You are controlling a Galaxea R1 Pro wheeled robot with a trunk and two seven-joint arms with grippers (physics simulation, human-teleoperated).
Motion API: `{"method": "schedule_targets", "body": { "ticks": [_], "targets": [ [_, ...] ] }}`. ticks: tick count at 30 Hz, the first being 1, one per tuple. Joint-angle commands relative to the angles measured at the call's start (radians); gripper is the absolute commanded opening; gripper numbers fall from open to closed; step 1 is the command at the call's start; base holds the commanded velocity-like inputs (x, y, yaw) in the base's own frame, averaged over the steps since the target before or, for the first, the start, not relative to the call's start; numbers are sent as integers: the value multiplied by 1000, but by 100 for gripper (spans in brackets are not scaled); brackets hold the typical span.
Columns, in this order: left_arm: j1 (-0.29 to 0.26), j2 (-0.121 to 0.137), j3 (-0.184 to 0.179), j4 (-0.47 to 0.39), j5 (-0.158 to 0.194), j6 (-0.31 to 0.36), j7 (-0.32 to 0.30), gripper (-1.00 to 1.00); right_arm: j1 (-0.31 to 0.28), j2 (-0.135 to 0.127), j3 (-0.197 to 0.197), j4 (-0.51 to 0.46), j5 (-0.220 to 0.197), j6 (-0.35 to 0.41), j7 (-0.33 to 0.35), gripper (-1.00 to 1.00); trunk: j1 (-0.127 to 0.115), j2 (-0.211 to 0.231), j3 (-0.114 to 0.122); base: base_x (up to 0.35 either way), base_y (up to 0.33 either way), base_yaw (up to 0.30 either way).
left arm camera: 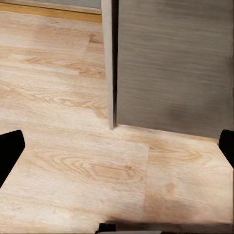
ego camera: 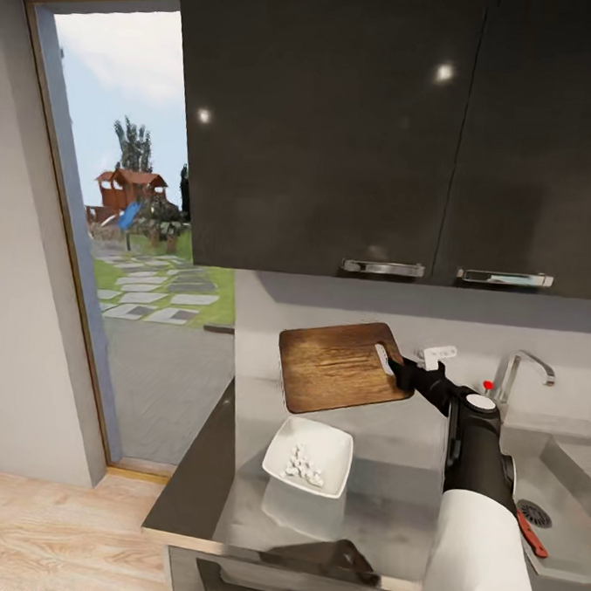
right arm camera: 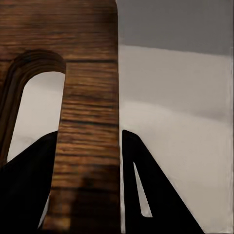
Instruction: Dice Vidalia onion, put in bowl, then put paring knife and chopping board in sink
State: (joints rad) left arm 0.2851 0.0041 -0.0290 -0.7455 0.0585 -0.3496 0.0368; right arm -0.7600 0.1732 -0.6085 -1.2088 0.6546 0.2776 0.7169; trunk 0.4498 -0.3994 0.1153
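The dark brown chopping board [ego camera: 337, 366] hangs tilted in the air above the countertop [ego camera: 223, 475], over the white bowl [ego camera: 330, 445]. My right gripper [ego camera: 399, 370] is shut on its slot end; in the right wrist view the black fingers [right arm camera: 146, 190] clamp the board [right arm camera: 87, 97] beside the slot. White pieces of diced onion [ego camera: 303, 465] lie in the bowl. The paring knife [ego camera: 531, 533] with its red handle lies in the sink [ego camera: 574, 466] next to the drain. My left gripper [left arm camera: 118, 148] is open over the wooden floor, holding nothing.
Dark wall cabinets [ego camera: 384, 126] hang low over the counter, just above the raised board. The chrome tap [ego camera: 527, 366] and red knob [ego camera: 488, 385] stand behind the sink. A doorway [ego camera: 133, 233] opens to the garden at left. A grey cabinet side [left arm camera: 170, 63] stands near the left gripper.
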Motion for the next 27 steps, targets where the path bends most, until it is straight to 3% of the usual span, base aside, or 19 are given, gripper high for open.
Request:
{"method": "schedule_targets", "body": {
  "ticks": [1, 9, 27],
  "targets": [
    [0, 1, -3, -1, 6, -2, 4, 100, -1, 1, -16, -1, 1, 15, 7, -100, 0, -1, 0, -149, -154, 0],
    [0, 1, -3, -2, 6, -2, 5, 100, 0, 1, -47, 11, 11, 35, 6, -100, 0, -1, 3, -151, -185, -63],
    [1, 1, -3, -2, 5, -2, 5, 100, 1, 1, -48, 26, 26, 37, -10, -100, 0, -1, 25, -86, -277, -208]
  ]
}}
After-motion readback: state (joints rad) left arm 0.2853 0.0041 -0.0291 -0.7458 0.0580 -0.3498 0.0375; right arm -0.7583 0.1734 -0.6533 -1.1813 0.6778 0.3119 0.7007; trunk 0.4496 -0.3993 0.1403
